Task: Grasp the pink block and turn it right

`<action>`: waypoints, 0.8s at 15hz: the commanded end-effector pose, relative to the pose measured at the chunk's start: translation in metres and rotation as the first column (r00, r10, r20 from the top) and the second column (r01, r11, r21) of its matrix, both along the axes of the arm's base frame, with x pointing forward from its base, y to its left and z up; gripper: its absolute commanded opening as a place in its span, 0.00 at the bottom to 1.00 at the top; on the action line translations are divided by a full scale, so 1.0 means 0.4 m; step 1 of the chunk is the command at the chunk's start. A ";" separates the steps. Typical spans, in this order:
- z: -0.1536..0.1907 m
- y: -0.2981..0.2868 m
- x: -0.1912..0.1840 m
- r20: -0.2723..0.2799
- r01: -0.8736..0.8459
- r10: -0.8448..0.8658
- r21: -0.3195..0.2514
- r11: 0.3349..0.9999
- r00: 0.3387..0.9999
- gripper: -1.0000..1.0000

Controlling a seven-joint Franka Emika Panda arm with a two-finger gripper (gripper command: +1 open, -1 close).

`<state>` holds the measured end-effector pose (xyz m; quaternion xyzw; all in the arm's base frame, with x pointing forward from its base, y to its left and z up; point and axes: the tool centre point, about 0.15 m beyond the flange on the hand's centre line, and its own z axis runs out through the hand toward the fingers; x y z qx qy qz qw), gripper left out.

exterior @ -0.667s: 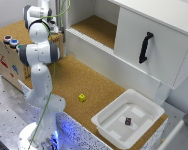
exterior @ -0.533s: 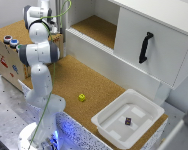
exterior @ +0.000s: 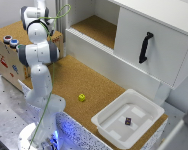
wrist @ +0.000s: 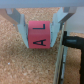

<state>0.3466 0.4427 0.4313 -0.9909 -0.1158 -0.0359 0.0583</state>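
Observation:
In the wrist view a pink block (wrist: 39,34) with black letters on its face is held at or just above the cork top of the wooden box. My gripper (wrist: 41,31) straddles it, and one grey finger (wrist: 24,27) presses against each side of the block. The jaws look shut on it. In the exterior view the arm (exterior: 38,50) reaches up toward the back at the exterior view's left. There the arm's own links hide both the gripper and the pink block.
A black knob or handle (wrist: 73,41) sits right beside the block. A small yellow cube (exterior: 82,97) lies on the cork table. A white tray (exterior: 101,120) holds a small dark piece (exterior: 128,121). A white cabinet has a black handle (exterior: 145,47). A wooden box (exterior: 6,57) stands beside the arm.

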 end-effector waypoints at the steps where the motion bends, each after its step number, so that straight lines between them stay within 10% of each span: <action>1: -0.045 0.013 0.025 0.041 0.156 -0.157 0.025 0.987 0.987 0.00; 3: -0.028 0.023 0.030 0.080 0.108 -0.107 -0.011 0.994 0.991 0.00; 4: -0.026 0.008 0.024 0.081 0.132 -0.129 -0.032 0.991 0.988 1.00; 12: 0.058 -0.048 -0.047 0.230 0.121 -0.097 -0.093 0.988 0.968 1.00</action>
